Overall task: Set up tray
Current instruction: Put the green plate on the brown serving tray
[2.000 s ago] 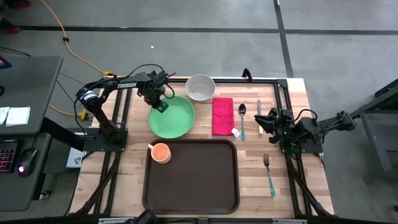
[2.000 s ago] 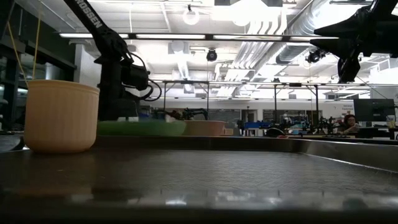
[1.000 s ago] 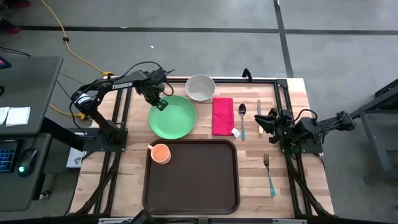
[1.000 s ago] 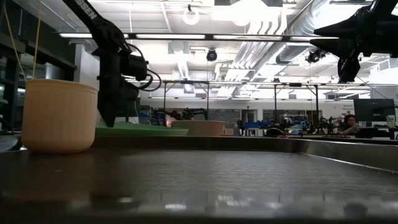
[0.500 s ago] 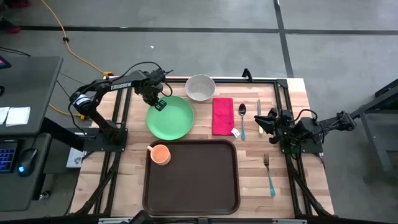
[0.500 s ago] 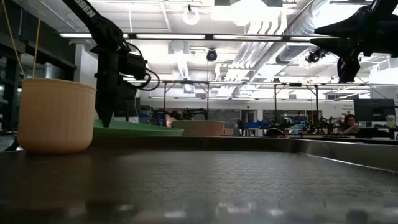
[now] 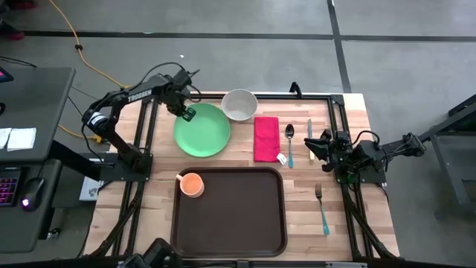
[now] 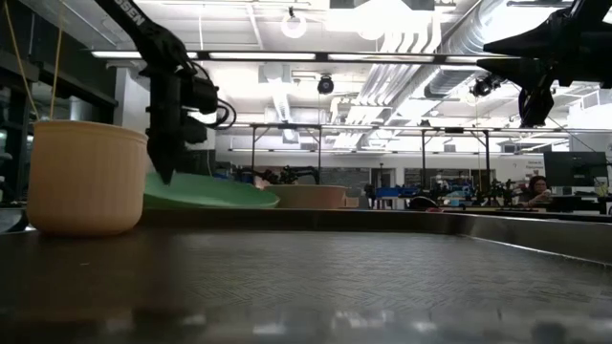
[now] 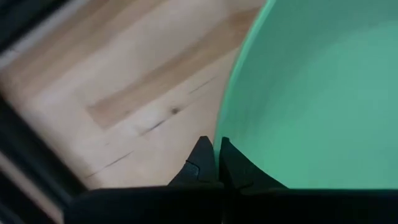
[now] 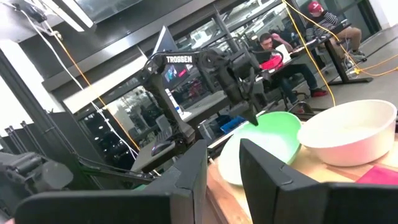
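Observation:
The dark brown tray point(image 7: 229, 212) lies at the table's near middle, and an orange cup point(image 7: 192, 183) stands in its far-left corner. The green plate point(image 7: 202, 130) lies beyond the tray, tilted in the low view point(image 8: 206, 191). My left gripper point(image 7: 186, 113) is shut on the plate's far-left rim. A white bowl point(image 7: 239, 104), a pink napkin point(image 7: 266, 138), a spoon point(image 7: 289, 141), a knife point(image 7: 309, 134) and a fork point(image 7: 321, 208) lie on the wood. My right gripper point(image 10: 224, 168) hangs open over the table's right side, touching nothing. My left gripper pinches the green plate's far-left rim point(image 9: 225, 134) between its two fingers point(image 9: 202, 165), one above the rim and one outside it. The fingers come from above, pointing down. The held edge is raised point(image 8: 158, 182), and the plate's opposite edge point(image 8: 268, 203) stays on the table.
A black metal frame point(image 7: 338, 100) runs along the table's edges and both arm bases stand on it. Bare wood point(image 7: 305, 223) lies between the tray and the fork. The bowl sits close to the plate's far-right rim.
My left gripper has moved toward the table's far-left corner and up, keeping hold of the plate's rim. The plate has slid a little toward the far-left, and its held edge has risen, so it now stands tilted.

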Motion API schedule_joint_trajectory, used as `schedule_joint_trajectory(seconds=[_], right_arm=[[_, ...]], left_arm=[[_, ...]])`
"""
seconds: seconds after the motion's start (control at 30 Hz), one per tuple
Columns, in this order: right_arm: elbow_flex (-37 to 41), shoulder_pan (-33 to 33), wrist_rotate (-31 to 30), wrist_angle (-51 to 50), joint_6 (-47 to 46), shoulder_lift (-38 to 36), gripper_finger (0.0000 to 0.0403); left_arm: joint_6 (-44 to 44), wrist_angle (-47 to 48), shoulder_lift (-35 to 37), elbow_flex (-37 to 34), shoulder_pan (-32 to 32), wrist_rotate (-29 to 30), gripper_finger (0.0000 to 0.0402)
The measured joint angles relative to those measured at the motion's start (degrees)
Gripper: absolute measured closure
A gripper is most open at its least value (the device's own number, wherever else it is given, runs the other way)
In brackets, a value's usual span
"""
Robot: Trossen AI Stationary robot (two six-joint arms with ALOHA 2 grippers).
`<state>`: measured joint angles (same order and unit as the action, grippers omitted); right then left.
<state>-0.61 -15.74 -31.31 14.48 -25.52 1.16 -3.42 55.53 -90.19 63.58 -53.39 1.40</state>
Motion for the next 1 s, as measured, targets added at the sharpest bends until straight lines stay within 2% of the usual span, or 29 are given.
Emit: schedule_joint_trajectory(seconds=[0.37,0.67,1.0], right_arm=[[0.0,0.0,-0.3,0.0,0.4,0.0,0.0329],[0.0,0.0,-0.1,0.0,0.4,0.0,0.0329],[0.0,0.0,0.1,0.0,0.5,0.0,0.0329]], left_arm=[[3.1,11.6,0.0,7.2,-1.9,4.1,0.0388],[3.5,14.9,0.0,11.5,-1.8,4.1,0.0388],[5.2,25.8,0.0,21.2,-1.8,6.0,0.0388]])
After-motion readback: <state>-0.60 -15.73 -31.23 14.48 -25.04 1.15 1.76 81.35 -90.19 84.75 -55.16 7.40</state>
